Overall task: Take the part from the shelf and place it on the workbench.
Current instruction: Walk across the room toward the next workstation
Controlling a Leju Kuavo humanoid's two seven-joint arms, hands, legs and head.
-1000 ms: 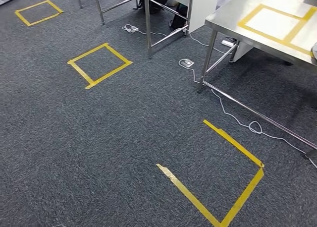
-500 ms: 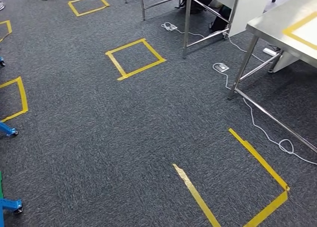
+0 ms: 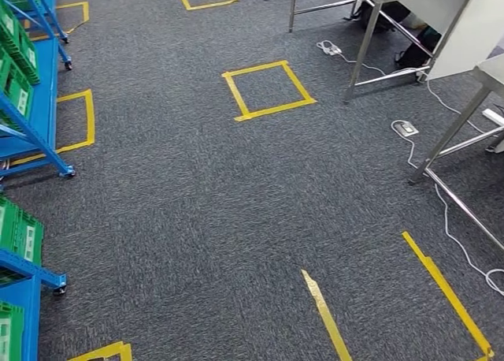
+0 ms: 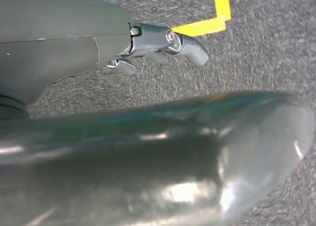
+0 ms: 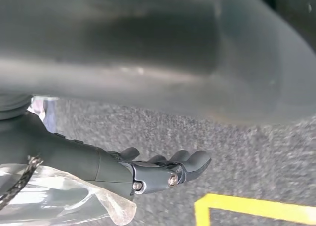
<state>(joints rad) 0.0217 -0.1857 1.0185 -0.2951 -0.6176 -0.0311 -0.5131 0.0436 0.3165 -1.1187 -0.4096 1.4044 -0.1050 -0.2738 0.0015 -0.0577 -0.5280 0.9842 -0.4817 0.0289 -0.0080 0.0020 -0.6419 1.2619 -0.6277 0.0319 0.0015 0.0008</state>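
Since both arms hang down by the robot's sides, start w/ the hands. The left hand (image 4: 164,43) has its fingers loosely curved, w/ nothing in it. The right hand (image 5: 164,169) is loose and a bit curved, also holding nothing. Some clear plastic (image 5: 63,204) sits back by that wrist; can't tell what it is.

Under both hands is grey carpet (image 3: 178,219) w/ yellow tape squares (image 3: 268,90).

What changed: the whole head pic slid over, so the robot turned, not the things. The blue shelf (image 3: 35,132) w/ green crates (image 3: 18,85) is now at the left edge. The steel workbench (image 3: 491,73) is nearly off the right edge.

I think the part is prob. in a crate, can't tell which. So the job looks barely begun: the robot must go to the shelf first.
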